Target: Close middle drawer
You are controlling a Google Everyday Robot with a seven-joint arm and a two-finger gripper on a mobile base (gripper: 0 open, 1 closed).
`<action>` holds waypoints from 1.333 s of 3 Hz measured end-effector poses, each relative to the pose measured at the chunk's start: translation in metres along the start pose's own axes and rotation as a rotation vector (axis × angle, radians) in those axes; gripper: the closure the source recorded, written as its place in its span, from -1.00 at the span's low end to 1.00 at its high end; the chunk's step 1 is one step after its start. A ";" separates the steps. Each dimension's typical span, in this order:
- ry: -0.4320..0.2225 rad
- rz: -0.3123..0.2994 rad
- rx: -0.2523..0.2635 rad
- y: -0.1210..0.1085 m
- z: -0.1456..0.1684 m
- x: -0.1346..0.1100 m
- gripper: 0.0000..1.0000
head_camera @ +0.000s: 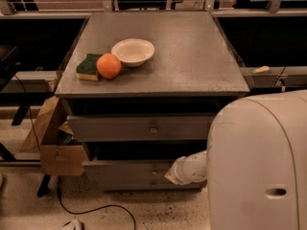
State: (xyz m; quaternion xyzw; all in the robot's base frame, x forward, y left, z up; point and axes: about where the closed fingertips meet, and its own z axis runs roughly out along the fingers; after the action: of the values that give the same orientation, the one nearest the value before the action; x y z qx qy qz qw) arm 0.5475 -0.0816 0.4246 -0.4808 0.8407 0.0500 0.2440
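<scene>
The middle drawer (120, 128) stands pulled out, at 6 o'clock from the bowl (133, 51). The gripper (170, 177) hangs low, at 4 o'clock from that drawer's knob (153, 128), before the middle drawer; wide or narrow, I cannot tell. A push from there would meet the right front, but may jam the drawer askew.

The worktop (192, 56) is showing a dull grey, finely speckled. On it, a bowl (133, 51) is looking cream, a fruit (109, 65) is glowing bright orange, and a sponge (87, 66) is showing dark green over a yellow underside. The middle drawer (120, 127) is showing plain flat grey. The gripper (173, 177), low in front of the middle grey drawer, is showing a pale yellowish tip on a white arm. A cardboard box (57, 158) is showing brown, and the floor (158, 210) is looking beige with dark flecks.
</scene>
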 end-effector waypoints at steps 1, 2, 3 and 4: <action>-0.001 -0.002 0.037 -0.032 0.008 -0.025 0.78; -0.001 -0.002 0.037 -0.029 0.007 -0.023 1.00; 0.030 0.030 0.028 -0.027 0.016 -0.018 0.49; 0.039 0.036 0.026 -0.025 0.017 -0.016 0.02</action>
State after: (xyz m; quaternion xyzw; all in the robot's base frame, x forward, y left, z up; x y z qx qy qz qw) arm 0.5811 -0.0764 0.4205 -0.4634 0.8543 0.0340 0.2330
